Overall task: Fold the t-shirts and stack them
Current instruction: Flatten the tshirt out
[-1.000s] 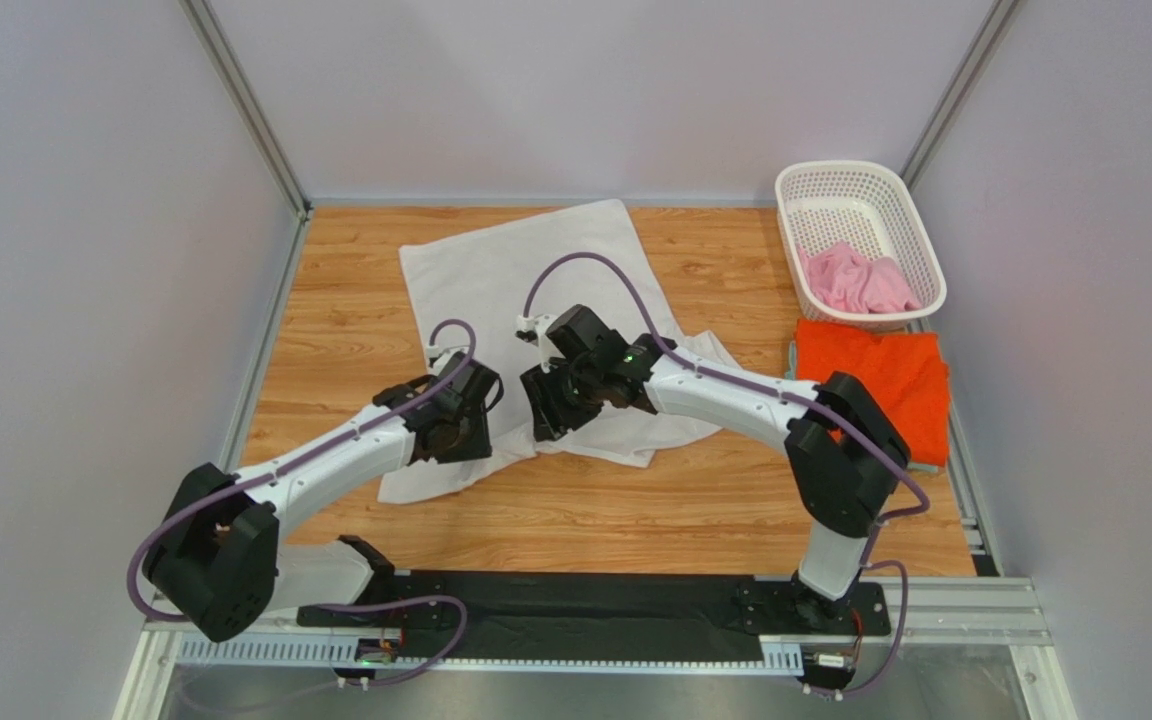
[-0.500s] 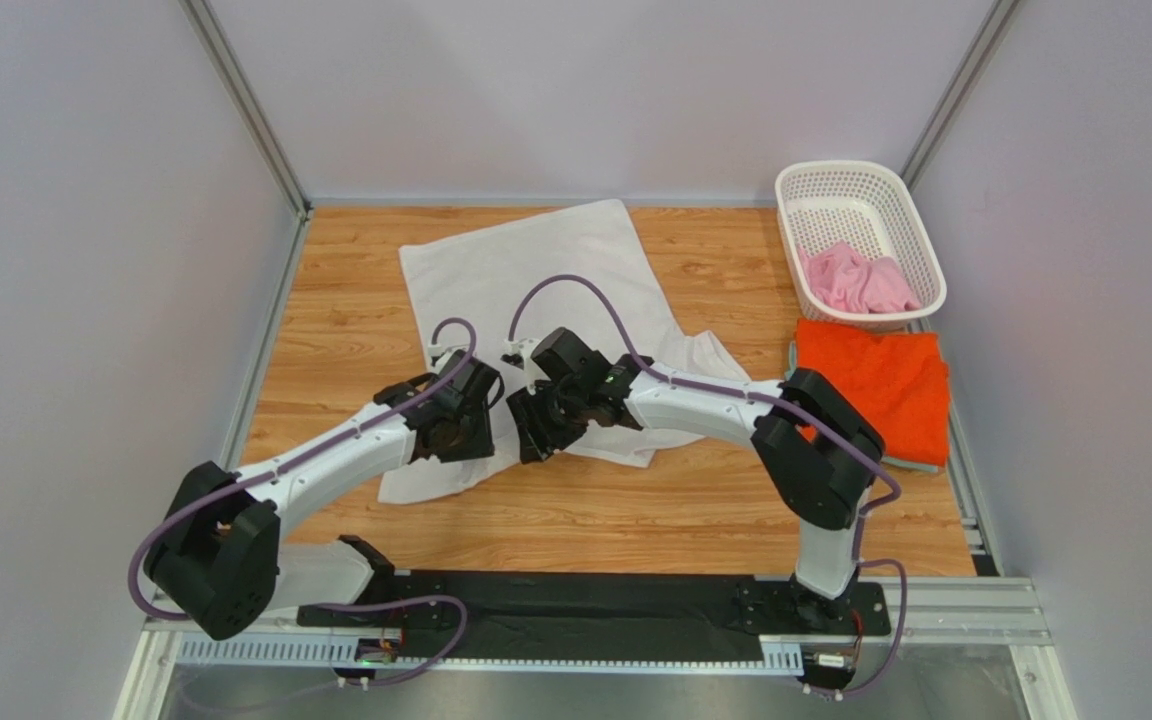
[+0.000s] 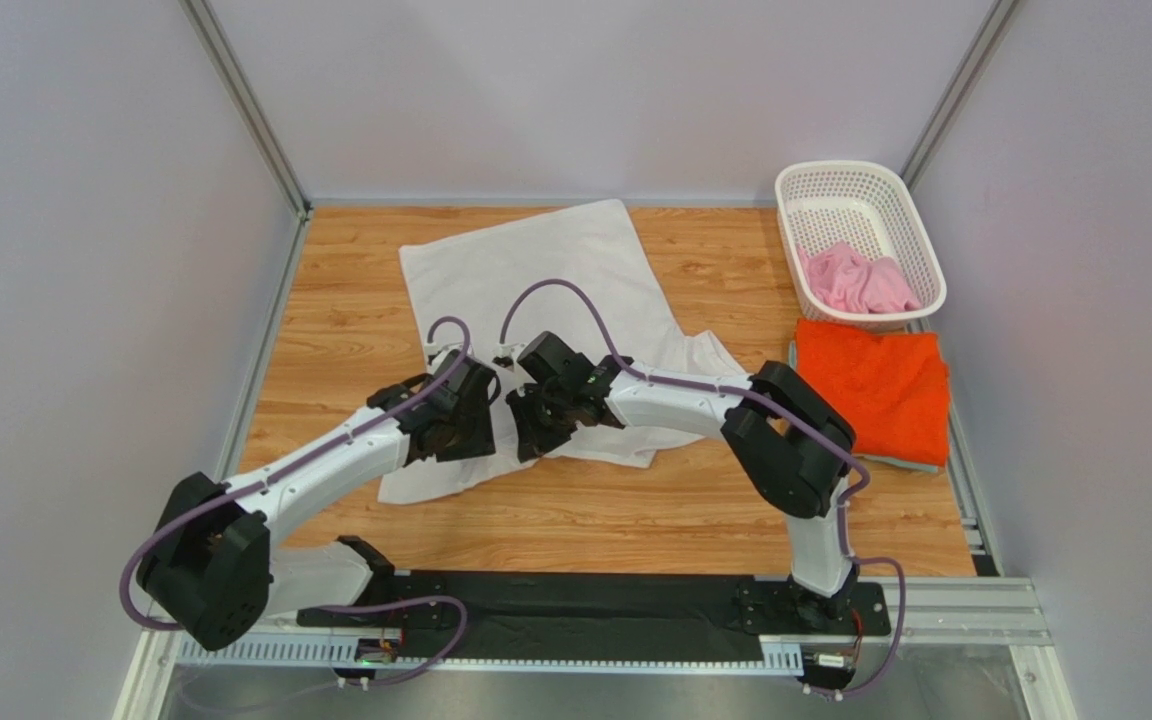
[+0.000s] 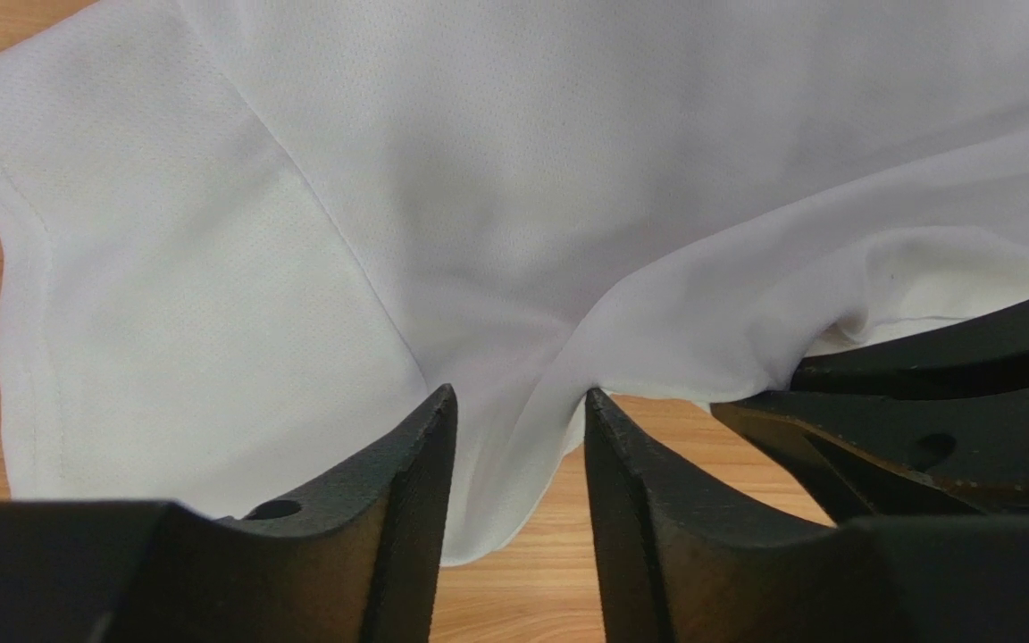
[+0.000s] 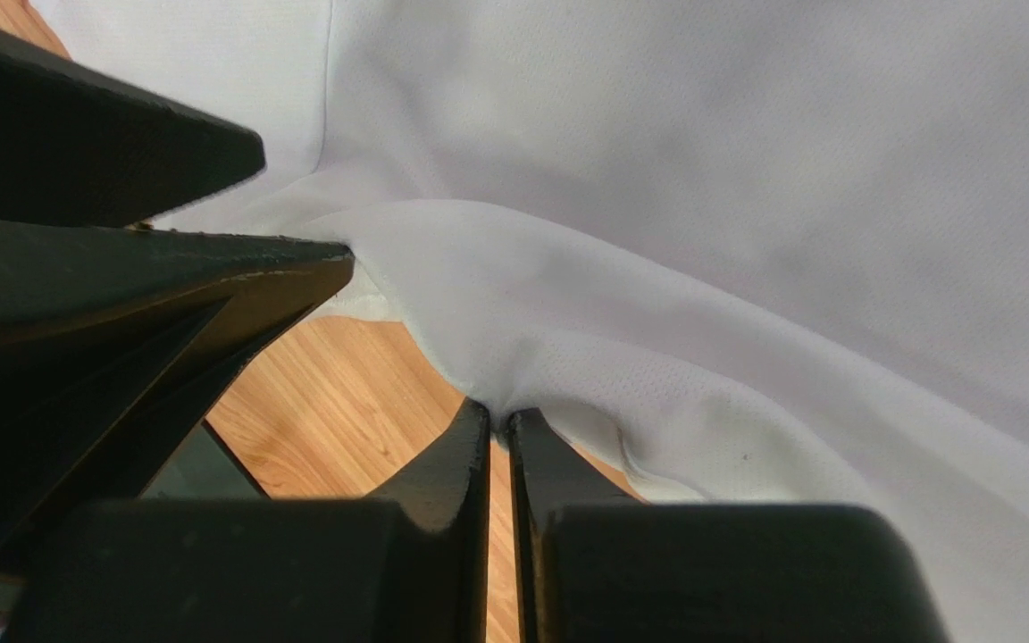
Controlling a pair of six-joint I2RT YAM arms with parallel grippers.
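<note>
From above, the white t-shirt point(image 3: 530, 278) lies spread on the wooden surface point(image 3: 342, 300), its long axis running from the arms toward the far edge; the left hand point(image 3: 465, 428) and right hand point(image 3: 534, 428) sit side by side at its near edge, so the bulk of the cloth lies beyond both; the orange t-shirt point(image 3: 875, 387) rests folded at the right, and the pink t-shirt point(image 3: 856, 281) is bunched in the basket point(image 3: 898, 195).

In the left wrist view, the fingers stand apart astride a raised ridge of white cloth, not pinching it; a sleeve spreads to the left.

In the right wrist view, the fingers are closed together on the shirt's hem.

Any fold, I judge, must carry this near edge away toward the far end.
</note>
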